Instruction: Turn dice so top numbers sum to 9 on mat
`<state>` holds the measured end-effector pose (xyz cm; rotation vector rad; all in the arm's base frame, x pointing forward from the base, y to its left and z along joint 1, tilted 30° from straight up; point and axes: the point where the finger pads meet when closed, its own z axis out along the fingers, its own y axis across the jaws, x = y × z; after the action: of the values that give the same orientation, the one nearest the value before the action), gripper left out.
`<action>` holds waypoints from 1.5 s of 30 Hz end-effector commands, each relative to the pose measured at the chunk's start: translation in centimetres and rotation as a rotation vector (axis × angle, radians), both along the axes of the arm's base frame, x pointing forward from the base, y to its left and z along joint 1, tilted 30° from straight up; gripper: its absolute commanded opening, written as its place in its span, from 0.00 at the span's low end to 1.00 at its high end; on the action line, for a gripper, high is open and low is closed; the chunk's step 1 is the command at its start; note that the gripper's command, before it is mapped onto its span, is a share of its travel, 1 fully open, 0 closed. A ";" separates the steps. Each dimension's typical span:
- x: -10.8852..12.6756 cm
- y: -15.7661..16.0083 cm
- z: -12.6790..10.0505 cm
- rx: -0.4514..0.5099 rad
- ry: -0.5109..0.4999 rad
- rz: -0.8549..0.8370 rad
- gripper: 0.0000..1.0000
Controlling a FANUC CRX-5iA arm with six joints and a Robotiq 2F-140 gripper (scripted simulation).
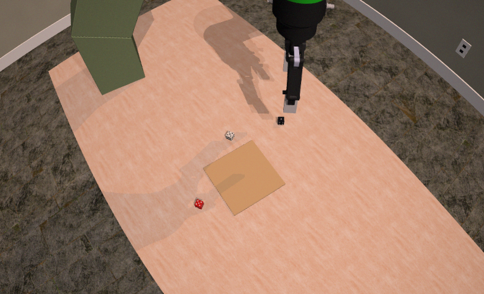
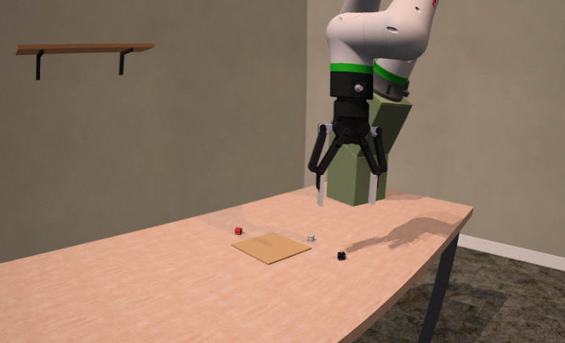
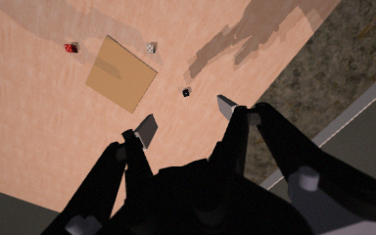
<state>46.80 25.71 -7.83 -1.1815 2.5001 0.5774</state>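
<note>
Exterior view shows my pincer (image 2: 347, 196) spread wide and empty high above the black die (image 2: 341, 256), which sits off the mat (image 2: 271, 247), ready for my descent.

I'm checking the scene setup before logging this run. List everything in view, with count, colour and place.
Table: one, light pinkish wood, dark leg at its right end.
Mat: one, tan square, flat on the table, no die on it.
Red die: one, on the table beside the mat.
White die: one, on the table off the mat's far corner.
Black die: one, on the table apart from the mat, nearest the claw.
Pedestal: one, olive green block, at the table's far end.
Shelf: one, brown with black brackets, on the wall.
Wall socket: one, grey, on the wall.
Arm: one, white with green bands.
Claw: one, black, open, holding nothing, above the table.
</note>
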 end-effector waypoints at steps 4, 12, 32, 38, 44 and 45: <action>0.0 0.0 0.0 0.000 0.006 -0.010 1.00; 0.0 0.2 -0.3 0.026 0.117 -0.208 1.00; 0.0 0.5 -1.1 0.081 0.362 -0.647 1.00; -0.1 0.6 -1.3 0.100 0.444 -0.792 1.00; -0.1 0.7 -1.6 0.117 0.522 -0.933 1.00; -0.1 0.7 -1.6 0.120 0.536 -0.957 1.00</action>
<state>46.73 26.33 -9.27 0.1078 2.9371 0.8007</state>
